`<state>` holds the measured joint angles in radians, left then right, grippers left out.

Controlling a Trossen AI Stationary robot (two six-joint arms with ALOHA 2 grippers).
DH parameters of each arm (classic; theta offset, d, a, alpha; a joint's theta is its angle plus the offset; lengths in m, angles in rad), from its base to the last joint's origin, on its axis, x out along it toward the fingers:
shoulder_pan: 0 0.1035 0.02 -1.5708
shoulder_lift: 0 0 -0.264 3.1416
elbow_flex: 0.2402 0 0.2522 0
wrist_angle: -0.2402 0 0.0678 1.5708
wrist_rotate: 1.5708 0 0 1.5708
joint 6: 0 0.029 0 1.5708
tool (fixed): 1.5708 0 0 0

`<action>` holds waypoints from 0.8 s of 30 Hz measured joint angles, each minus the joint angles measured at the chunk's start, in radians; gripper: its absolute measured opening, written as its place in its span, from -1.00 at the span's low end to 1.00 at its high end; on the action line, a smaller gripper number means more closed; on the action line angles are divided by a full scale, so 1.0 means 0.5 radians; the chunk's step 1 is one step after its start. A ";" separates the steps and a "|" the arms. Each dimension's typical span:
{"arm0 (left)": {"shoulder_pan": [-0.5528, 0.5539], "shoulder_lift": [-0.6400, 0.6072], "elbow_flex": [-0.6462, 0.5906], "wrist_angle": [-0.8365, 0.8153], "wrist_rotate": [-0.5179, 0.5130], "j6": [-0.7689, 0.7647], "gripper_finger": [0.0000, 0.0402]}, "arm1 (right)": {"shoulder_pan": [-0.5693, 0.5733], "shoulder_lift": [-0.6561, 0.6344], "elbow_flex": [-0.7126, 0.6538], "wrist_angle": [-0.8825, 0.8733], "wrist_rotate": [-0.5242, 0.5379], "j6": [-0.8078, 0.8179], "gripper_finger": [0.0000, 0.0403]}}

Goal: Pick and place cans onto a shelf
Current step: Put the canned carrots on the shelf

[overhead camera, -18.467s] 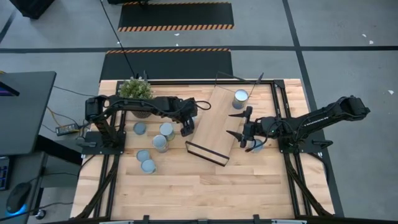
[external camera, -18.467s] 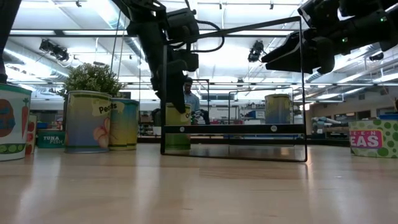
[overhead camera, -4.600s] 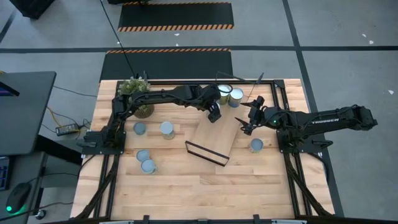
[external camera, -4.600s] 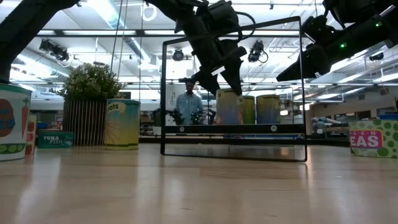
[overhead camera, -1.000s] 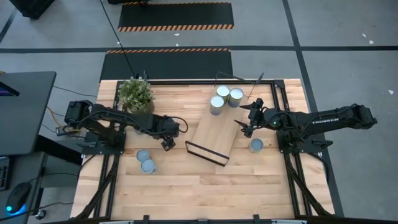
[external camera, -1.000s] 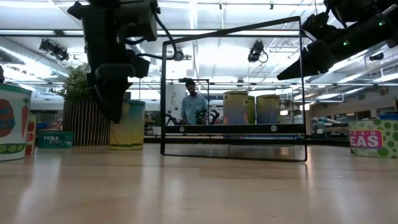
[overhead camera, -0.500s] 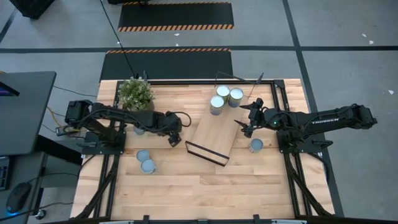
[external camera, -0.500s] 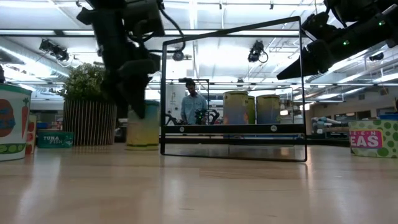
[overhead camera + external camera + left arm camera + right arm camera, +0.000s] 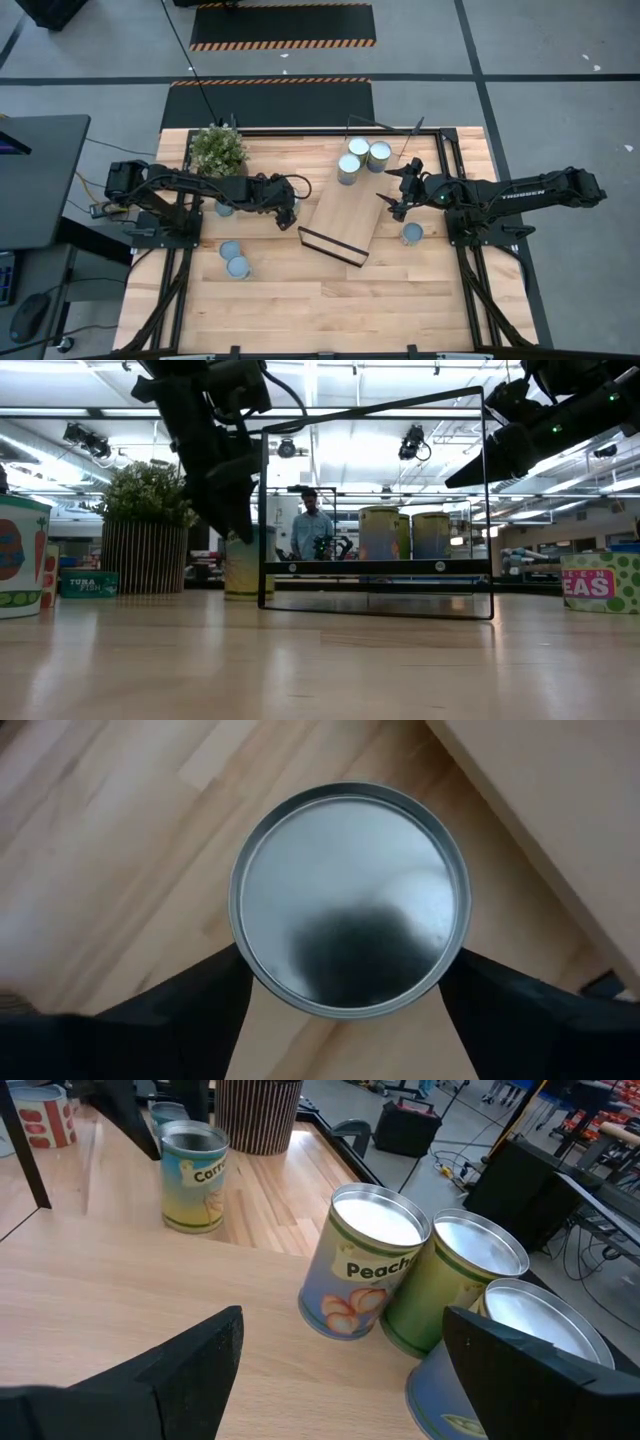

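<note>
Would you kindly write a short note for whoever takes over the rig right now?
Left gripper: shut on a can, beside the shelf's left edge.
Right gripper: open, empty, hovering at the shelf's right edge.
Done: three cans stand on the shelf's far end.
Left: place the held can, then two loose cans at front left and one can beside the right arm.

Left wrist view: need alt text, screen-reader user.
A can seen from straight above, its round silvery top filling the middle of the picture, sits between the left gripper's two dark fingers, one at each side of the can. Beneath it is the wooden table, with the edge of the pale shelf beside it.
</note>
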<state>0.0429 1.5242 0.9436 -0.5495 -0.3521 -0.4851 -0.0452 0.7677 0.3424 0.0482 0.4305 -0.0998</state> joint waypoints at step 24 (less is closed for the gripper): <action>0.027 0.001 0.000 -0.052 0.252 -0.003 0.58 | 0.000 0.000 0.000 0.000 0.001 0.004 0.74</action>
<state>0.0564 1.5246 0.9436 -0.5753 -0.2260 -0.4866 -0.0450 0.7677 0.3424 0.0484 0.4309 -0.0978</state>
